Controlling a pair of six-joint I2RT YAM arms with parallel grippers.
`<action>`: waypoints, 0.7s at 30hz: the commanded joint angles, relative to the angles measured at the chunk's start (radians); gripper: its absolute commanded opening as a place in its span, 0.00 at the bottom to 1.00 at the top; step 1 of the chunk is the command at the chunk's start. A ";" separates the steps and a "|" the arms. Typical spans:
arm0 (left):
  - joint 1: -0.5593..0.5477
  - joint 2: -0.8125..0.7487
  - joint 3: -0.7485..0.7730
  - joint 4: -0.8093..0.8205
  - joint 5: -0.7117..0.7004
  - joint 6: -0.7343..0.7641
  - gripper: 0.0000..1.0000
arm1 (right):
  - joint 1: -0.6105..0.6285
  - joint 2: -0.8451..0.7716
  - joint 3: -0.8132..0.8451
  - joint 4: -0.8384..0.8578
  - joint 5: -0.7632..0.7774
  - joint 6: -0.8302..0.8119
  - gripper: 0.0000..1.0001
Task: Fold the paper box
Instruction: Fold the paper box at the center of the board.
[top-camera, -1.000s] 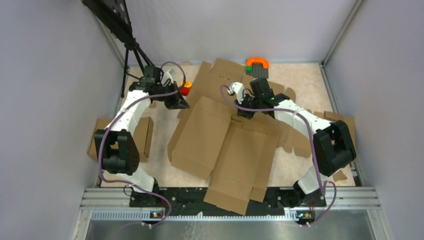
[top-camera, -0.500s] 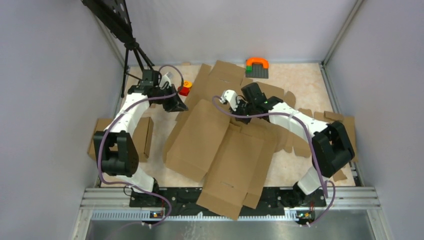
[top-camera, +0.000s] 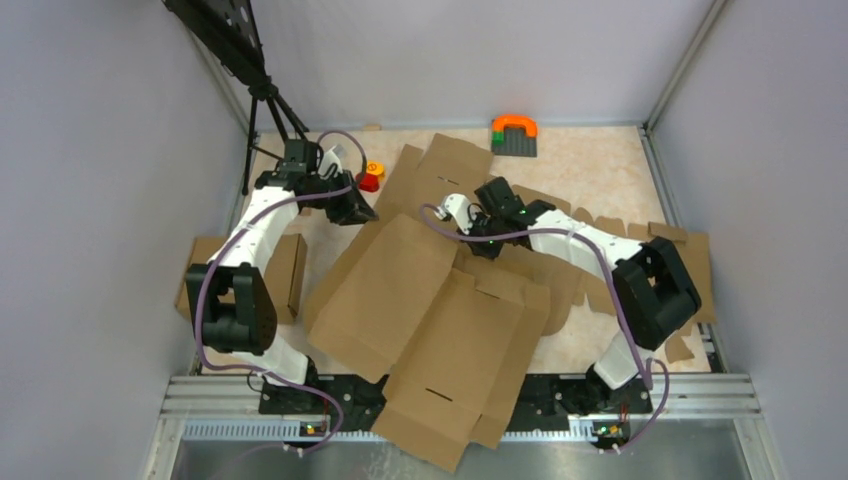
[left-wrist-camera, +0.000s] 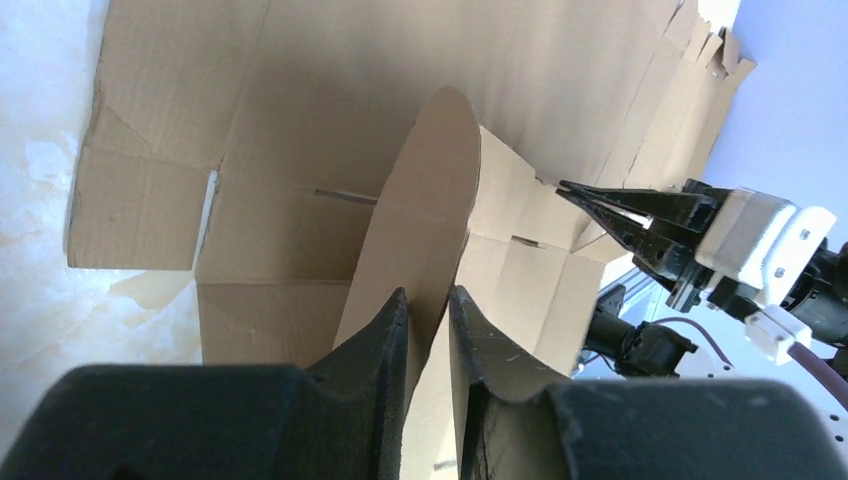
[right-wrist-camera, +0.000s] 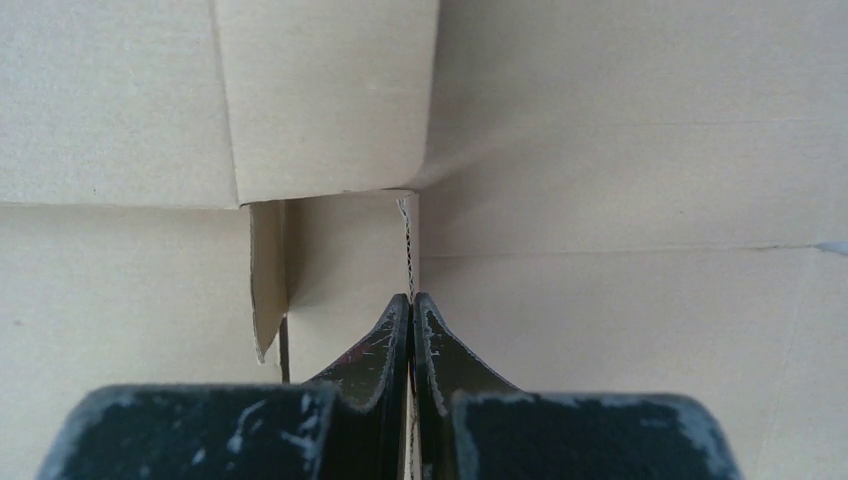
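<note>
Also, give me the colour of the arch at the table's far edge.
Orange; the arch shows best in the top view.

paper box (top-camera: 430, 330) pulled nearer and leftward, jutting further past the near rail (top-camera: 220, 392), right hand (right-wrist-camera: 411, 300) drawn nearer with it

The top external camera sits high above and behind the arm bases (top-camera: 290, 395), looking down and forward over the whole table (top-camera: 600, 160). The left wrist camera looks out past the left gripper (left-wrist-camera: 428, 297), close over the paper box (left-wrist-camera: 300, 100), facing across toward the right gripper (left-wrist-camera: 575, 192). The right wrist camera is nearest, pressed close to the box. All three share the box's middle panels
</note>
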 joint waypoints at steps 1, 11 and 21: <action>-0.004 -0.033 0.053 -0.030 0.012 0.012 0.20 | 0.020 -0.096 -0.027 0.181 0.025 0.029 0.00; -0.002 -0.023 0.116 0.050 0.043 -0.053 0.00 | -0.028 -0.061 0.099 0.284 0.072 -0.017 0.00; -0.001 0.104 0.228 0.156 -0.010 -0.114 0.19 | -0.115 0.038 0.172 0.421 0.061 -0.079 0.00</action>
